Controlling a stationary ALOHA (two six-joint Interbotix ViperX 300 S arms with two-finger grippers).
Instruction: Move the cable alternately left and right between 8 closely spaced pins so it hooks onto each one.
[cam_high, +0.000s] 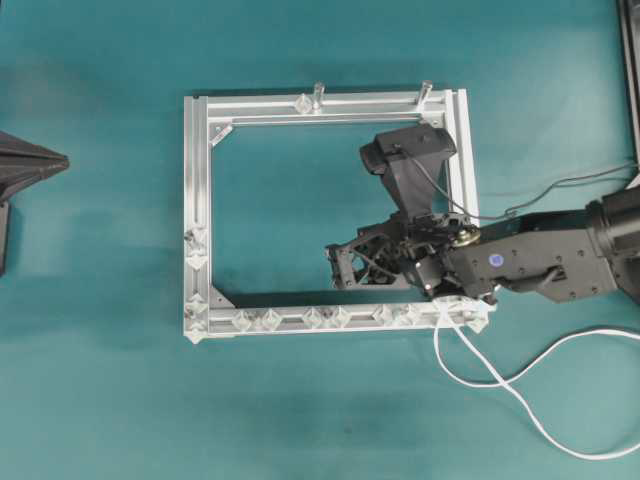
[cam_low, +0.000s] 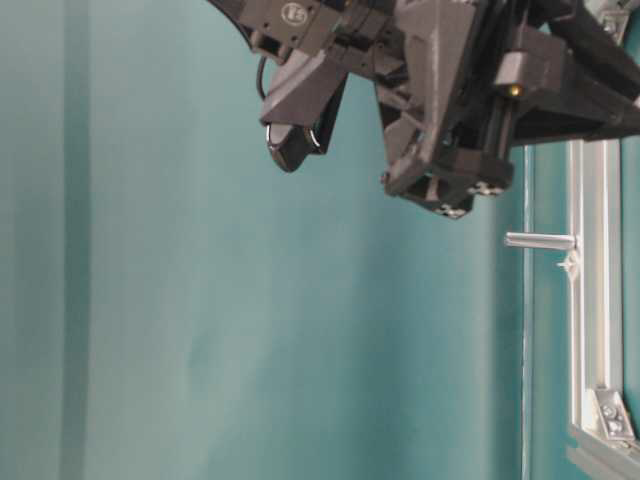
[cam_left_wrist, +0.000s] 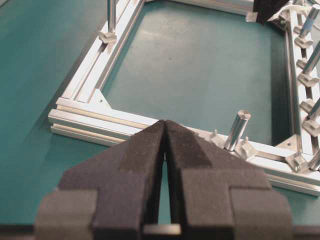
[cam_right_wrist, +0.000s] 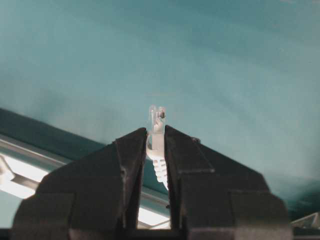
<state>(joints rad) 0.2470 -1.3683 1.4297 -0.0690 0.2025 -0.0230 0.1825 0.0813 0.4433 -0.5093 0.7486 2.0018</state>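
The white cable (cam_high: 520, 385) loops over the teal table at the lower right and runs up to the right end of the frame's near rail. Its pale plug (cam_right_wrist: 156, 131) is pinched between my right gripper's fingers. In the overhead view the right gripper (cam_high: 337, 268) hangs over the frame's opening, just above the near rail. The pins (cam_high: 325, 318) stand in pairs along that rail and also show in the left wrist view as pins (cam_left_wrist: 306, 80). Which pins the cable hooks is hidden by the arm. My left gripper (cam_left_wrist: 165, 123) is shut and empty, left of the frame (cam_high: 196, 180).
Two taller silver posts (cam_high: 318, 95) (cam_high: 425, 90) stand on the far rail. A row of studs (cam_high: 195, 250) sits on the left rail. A thin black wire (cam_high: 560, 185) trails off to the right. The left gripper (cam_high: 20, 165) is held still above the table's left edge.
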